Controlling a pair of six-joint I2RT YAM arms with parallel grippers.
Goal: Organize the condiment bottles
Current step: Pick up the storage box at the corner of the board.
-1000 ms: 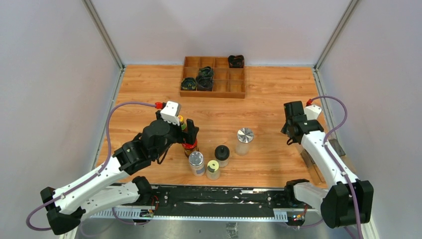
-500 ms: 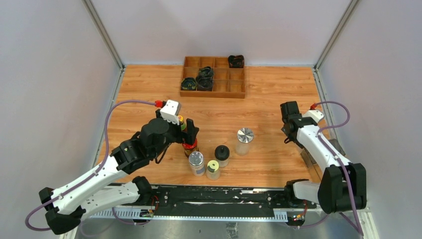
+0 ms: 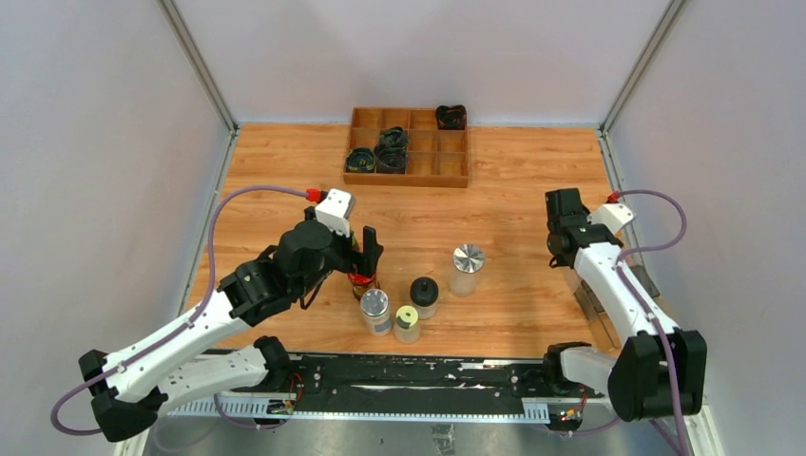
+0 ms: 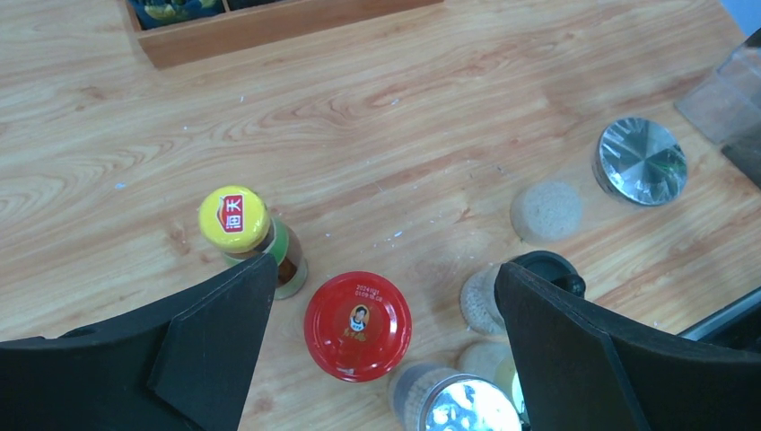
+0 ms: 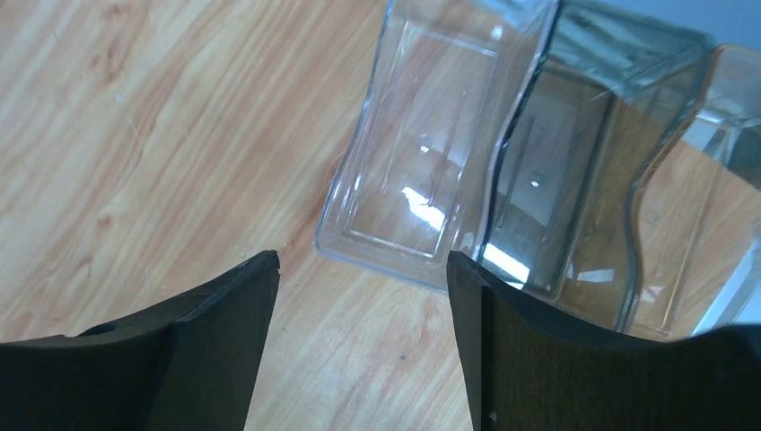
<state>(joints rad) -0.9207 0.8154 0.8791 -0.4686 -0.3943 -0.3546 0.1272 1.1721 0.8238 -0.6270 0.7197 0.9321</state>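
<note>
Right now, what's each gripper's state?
Left gripper: open, empty, above the red-capped glass jar.
Right gripper: open, empty, above the clear rectangular plastic tray.

left arm [image 3: 190, 328] — jaws wide, right arm [image 3: 618, 285] — parted

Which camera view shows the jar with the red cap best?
The left wrist view: the red-capped jar is seen from above, its cap unobstructed. The top external view shows it mostly hidden under the left hand. The right wrist view misses it.
</note>
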